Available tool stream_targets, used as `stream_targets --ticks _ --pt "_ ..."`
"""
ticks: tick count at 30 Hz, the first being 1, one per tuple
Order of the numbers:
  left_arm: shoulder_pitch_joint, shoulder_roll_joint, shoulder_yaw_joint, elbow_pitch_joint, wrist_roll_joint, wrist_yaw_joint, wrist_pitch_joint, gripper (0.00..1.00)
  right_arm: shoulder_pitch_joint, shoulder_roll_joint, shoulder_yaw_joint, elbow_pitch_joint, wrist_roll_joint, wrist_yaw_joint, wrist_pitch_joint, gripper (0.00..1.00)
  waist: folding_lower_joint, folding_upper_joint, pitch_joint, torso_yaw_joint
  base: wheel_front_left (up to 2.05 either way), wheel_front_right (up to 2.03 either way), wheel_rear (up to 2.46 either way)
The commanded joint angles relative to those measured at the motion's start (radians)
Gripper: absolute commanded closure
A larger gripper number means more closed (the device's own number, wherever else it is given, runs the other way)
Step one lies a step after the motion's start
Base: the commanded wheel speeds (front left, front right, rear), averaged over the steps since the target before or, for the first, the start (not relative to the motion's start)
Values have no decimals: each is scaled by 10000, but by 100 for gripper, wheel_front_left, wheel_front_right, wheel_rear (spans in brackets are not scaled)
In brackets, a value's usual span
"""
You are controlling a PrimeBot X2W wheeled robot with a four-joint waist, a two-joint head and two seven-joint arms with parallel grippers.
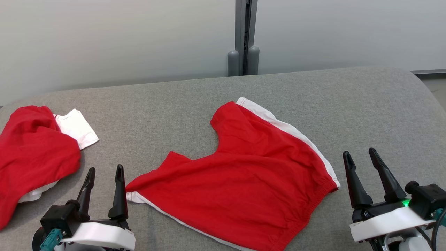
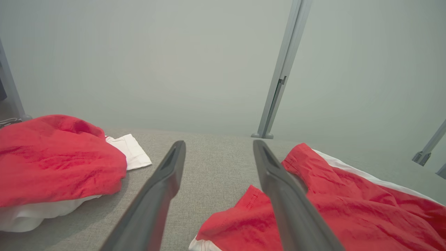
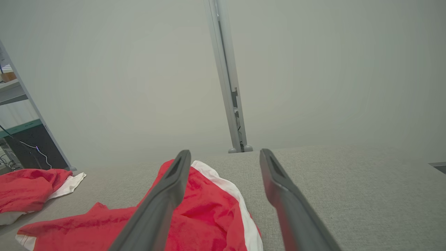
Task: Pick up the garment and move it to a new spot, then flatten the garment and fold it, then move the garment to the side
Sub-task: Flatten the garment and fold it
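Garment lay flat between left gripper and right gripper, jaws apart, empty; folding seemed next, needing hem grasps.

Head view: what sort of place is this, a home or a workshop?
Likely a robot test lab, not a home: a grey fabric-covered table against plain partition panels joined by a metal post, with loose cables at one side.
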Motion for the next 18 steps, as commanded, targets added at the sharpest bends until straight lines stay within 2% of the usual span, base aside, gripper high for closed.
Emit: stream_targets --ticks 1,18 --pt "-98 25 82 26 93 -53 -41 0 -47 -54 -7 -34 8 3 -1 0 0 0 -4 1 0 0 0" --pt "-112 -239 469 349 361 -378 -44 0 -35 -131 194 -95 227 3 -1 0 0 0 -92 -25 0 0 0"
